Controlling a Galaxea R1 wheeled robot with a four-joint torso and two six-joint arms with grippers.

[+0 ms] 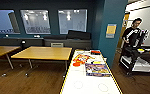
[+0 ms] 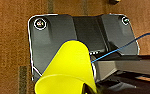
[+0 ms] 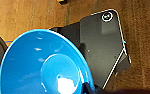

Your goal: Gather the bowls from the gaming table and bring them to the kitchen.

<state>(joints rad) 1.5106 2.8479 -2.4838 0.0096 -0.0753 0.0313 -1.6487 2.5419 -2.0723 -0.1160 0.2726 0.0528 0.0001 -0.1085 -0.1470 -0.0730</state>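
While the gaming bench (image 1: 91, 82) lies just ahead, the yellow bowl (image 2: 68, 67) fills the left wrist view, the blue bowl (image 3: 43, 65) the right; jaws' state unclear

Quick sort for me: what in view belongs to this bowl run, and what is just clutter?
Job:
yellow bowl, large in the left wrist view
blue bowl, large in the right wrist view
gaming table

Lying about:
printed sheets and red items on the gaming table
wooden tables
person with control rig
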